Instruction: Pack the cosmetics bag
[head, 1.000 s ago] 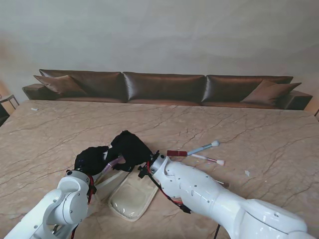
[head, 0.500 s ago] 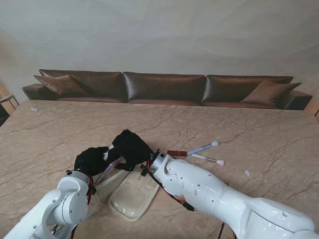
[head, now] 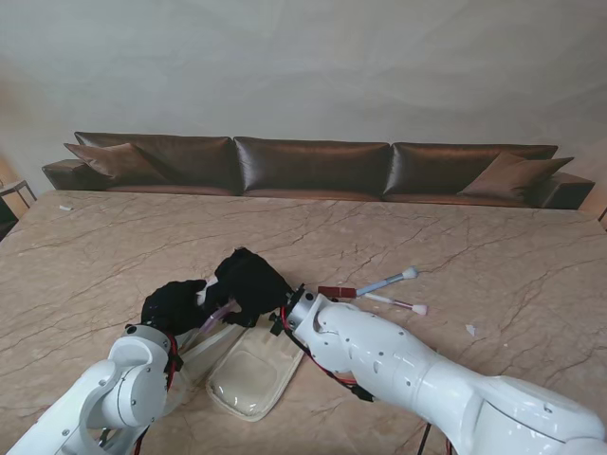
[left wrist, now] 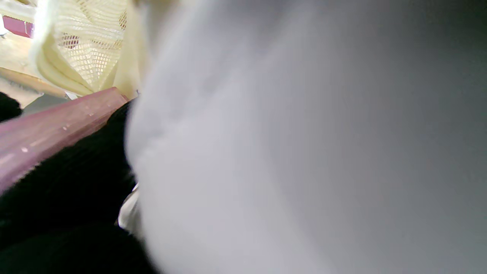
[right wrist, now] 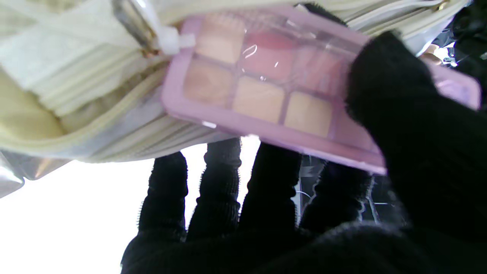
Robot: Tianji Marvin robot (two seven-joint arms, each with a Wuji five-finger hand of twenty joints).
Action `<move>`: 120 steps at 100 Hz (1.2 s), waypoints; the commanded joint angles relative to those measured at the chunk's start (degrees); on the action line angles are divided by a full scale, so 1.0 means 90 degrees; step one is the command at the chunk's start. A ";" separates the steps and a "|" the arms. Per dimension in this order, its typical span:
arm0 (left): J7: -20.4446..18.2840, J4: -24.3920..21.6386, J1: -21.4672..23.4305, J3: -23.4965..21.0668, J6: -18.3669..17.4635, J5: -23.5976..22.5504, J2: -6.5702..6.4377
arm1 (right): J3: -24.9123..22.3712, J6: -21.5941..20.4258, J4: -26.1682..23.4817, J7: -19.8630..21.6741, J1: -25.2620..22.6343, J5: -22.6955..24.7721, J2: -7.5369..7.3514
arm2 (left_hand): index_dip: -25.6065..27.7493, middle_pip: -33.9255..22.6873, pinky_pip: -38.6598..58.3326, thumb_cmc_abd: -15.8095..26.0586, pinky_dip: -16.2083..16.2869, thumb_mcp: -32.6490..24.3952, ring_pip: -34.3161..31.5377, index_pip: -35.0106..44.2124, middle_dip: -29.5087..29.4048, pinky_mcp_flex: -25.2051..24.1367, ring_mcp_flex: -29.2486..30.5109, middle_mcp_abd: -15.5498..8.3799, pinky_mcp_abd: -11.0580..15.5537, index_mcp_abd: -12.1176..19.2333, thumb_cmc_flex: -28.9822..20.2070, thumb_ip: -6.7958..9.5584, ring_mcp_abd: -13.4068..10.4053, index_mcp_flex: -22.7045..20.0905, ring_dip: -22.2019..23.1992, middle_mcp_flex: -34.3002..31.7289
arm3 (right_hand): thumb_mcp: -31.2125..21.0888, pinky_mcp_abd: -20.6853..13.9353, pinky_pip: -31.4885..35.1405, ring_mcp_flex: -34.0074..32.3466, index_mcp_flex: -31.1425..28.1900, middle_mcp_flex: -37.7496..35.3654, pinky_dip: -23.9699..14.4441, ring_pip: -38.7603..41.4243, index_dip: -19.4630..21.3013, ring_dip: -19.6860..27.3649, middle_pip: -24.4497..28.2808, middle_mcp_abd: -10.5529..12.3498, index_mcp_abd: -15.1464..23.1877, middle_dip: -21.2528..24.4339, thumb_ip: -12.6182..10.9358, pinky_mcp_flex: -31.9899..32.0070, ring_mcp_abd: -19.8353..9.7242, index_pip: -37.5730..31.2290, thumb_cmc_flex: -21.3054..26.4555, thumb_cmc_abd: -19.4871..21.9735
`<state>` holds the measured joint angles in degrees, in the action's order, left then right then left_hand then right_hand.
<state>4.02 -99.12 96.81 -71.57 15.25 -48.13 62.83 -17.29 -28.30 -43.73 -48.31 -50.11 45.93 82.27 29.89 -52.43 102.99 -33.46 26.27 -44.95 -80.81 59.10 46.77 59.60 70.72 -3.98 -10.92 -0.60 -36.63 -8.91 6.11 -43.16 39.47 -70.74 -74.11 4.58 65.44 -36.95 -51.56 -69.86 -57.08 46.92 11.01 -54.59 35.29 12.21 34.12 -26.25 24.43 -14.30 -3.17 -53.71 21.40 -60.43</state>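
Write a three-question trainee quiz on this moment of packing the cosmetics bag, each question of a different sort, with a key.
1. True or false: the right hand holds the pink eyeshadow palette at the zip opening of the cream cosmetics bag.
2. Which lies loose on the marble table to the right of the hands? A) two makeup brushes B) a mirror C) a comb
3. Fill in: the left hand wears a ____ glove.

Key
1. True: thumb on the palette's face, fingers beneath it.
2. A: the blue-handled brush and the pink brush lie beyond the right arm, beside a dark red item.
3. Black.
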 commanded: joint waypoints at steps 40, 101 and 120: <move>-0.0032 -0.0223 0.0034 0.0044 -0.0031 0.0019 0.0045 | 0.0142 0.0493 0.0112 0.0006 -0.0098 0.0140 -0.0054 | -0.0112 -0.0831 0.1066 0.0420 0.0113 -0.0521 -0.0315 0.0180 0.0378 0.0213 0.0253 -0.1232 0.0102 0.0634 -0.0122 -0.0007 -0.0135 -0.0033 0.0072 -0.0636 | -0.0019 0.0157 0.0159 -0.0610 -0.0616 -0.0028 -0.0129 0.0199 0.0195 -0.0020 0.0359 -0.0201 -0.0262 -0.0235 0.0123 -0.0457 0.0334 -0.0792 0.0117 -0.0144; -0.0085 -0.0266 0.0019 0.0067 0.0182 0.0009 0.0046 | 0.0217 0.0029 -0.0326 0.0192 -0.0135 0.0448 -0.0257 | -0.0159 -0.0840 0.1126 0.0387 0.0145 -0.0567 -0.0380 0.0176 0.0379 0.0223 0.0257 -0.1225 0.0175 0.0593 -0.0119 0.0004 -0.0185 -0.0071 0.0068 -0.0707 | -0.0567 0.0371 0.1033 -0.1318 0.1012 0.0124 -0.0930 0.1950 -0.0496 -0.1570 0.1284 -0.0290 -0.0880 -0.1645 -0.0687 -0.0789 0.0744 0.0644 0.0269 0.1680; -0.0064 -0.0258 0.0008 0.0073 0.0240 0.0001 0.0051 | 0.0227 0.0018 -0.0535 0.0012 -0.0224 0.0623 -0.0333 | -0.0168 -0.0835 0.1125 0.0389 0.0146 -0.0565 -0.0384 0.0174 0.0376 0.0224 0.0257 -0.1227 0.0193 0.0582 -0.0113 0.0003 -0.0191 -0.0073 0.0058 -0.0711 | -0.0494 0.0485 0.1419 -0.1666 0.0952 0.0060 -0.1138 0.2176 -0.0461 -0.1618 0.1352 -0.0395 -0.1057 -0.1471 -0.0788 -0.1103 0.0815 0.0619 -0.0103 0.1756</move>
<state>3.25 -99.97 96.98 -71.05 17.12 -48.26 62.79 -15.87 -28.22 -47.23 -48.76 -50.08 50.43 79.57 29.24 -52.43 103.12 -34.78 26.48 -44.95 -80.93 59.15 47.66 59.61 70.72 -4.17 -10.85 1.50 -36.64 -9.51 6.06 -43.19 39.81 -70.73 -78.52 8.38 76.68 -43.69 -44.94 -69.11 -65.69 55.83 10.53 -66.72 46.15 9.79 30.13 -40.02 18.06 -23.80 4.86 -58.70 21.10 -46.55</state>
